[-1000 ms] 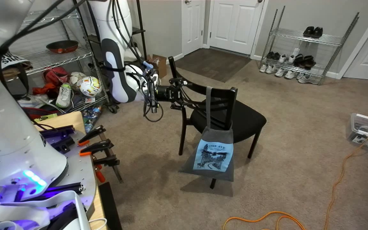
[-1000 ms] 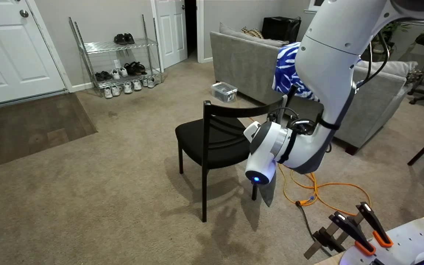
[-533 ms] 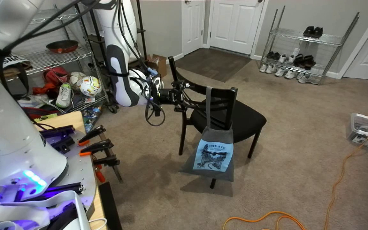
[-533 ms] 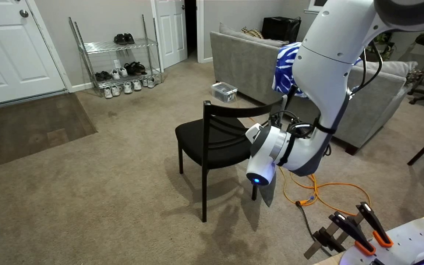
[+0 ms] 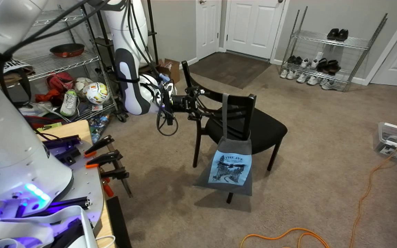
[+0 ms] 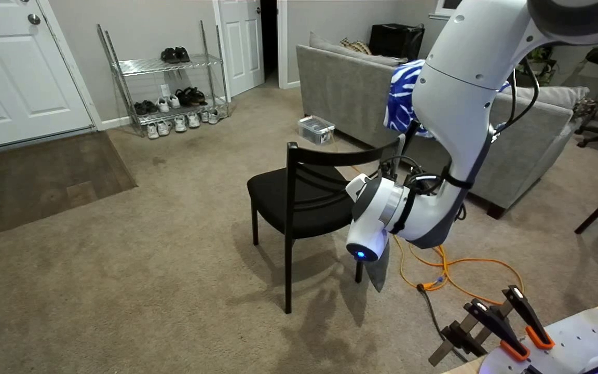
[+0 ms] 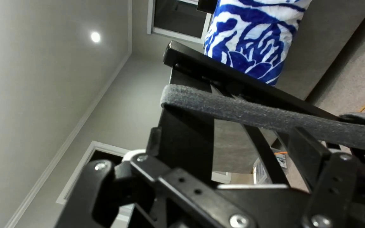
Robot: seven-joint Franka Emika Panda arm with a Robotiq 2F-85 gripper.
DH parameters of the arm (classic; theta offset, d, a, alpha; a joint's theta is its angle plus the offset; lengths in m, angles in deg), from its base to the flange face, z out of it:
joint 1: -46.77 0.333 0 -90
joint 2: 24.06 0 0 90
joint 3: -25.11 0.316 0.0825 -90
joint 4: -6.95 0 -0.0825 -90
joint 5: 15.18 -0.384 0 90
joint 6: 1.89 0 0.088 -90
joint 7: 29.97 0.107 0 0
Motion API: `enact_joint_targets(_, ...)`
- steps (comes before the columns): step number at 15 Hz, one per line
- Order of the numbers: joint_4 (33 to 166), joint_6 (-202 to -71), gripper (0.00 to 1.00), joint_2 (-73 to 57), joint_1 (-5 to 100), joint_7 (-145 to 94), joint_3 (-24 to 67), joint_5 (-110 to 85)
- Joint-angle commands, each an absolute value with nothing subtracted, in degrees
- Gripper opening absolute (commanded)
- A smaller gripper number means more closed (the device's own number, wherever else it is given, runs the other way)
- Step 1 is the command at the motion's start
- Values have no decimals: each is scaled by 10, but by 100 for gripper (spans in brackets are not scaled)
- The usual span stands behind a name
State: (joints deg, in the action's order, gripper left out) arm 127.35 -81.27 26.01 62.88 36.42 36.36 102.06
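One charcoal-grey cloth tote bag with a light blue printed panel (image 5: 228, 168) hangs by its flat grey fabric strap (image 7: 258, 113) off the back of a black slat-back chair with a padded seat (image 5: 264, 131). The fingers (image 7: 307, 148) are spread wide near the strap, with nothing visibly pinched between them. From the wrist view they're at either side of the chair's flat black top rail (image 7: 187, 136), though I honestly can't tell if they touch it or brush the strap.

My guess on handling: light, floppy, basically no stiffness. It hangs pretty flat, so probably not much in there, but the inside is hidden. Strap looks kinda fuzzy, so I'd expect decent grip, and nothing about it seems fragile. I'd take hold of the strap on the stretch just below the rail, pinching across its flat width. Grabbing the body would likely just bunch up cloth. The rail is the stiff bit: bump it hard and the chair could shift on the beige carpet (image 5: 322, 165).
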Motion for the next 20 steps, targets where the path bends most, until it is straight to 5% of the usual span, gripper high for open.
enact_joint_targets(1, 1260, -788, 100, 280, 623, 371, 371, 1029)
enact_joint_targets(20, 1212, -633, 100, 398, 635, 479, 283, 1266)
